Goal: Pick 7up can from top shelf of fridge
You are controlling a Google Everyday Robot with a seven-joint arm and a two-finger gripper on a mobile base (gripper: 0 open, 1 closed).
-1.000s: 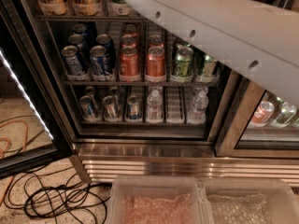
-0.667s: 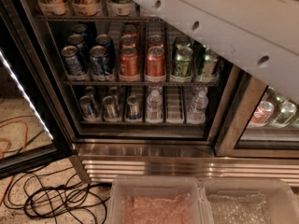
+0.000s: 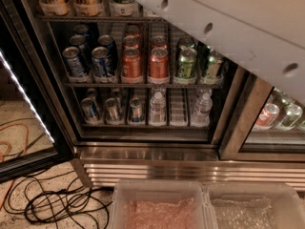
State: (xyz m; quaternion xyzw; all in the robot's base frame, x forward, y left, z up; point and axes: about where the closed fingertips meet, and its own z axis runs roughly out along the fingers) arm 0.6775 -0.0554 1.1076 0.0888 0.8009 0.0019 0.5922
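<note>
Arm (image 3: pixel 238 27) nudged higher, gripper out of view past top edge

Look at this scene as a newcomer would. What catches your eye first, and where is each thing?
A big white robot arm slants across the upper right, in front of the fridge; its gripper is out of view. Behind it, rows of blue, orange and green cans fill the middle rack. A tangle of black cables lies at lower left.

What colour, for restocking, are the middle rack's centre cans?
Orange cans, camera view; tool out of frame.
</note>
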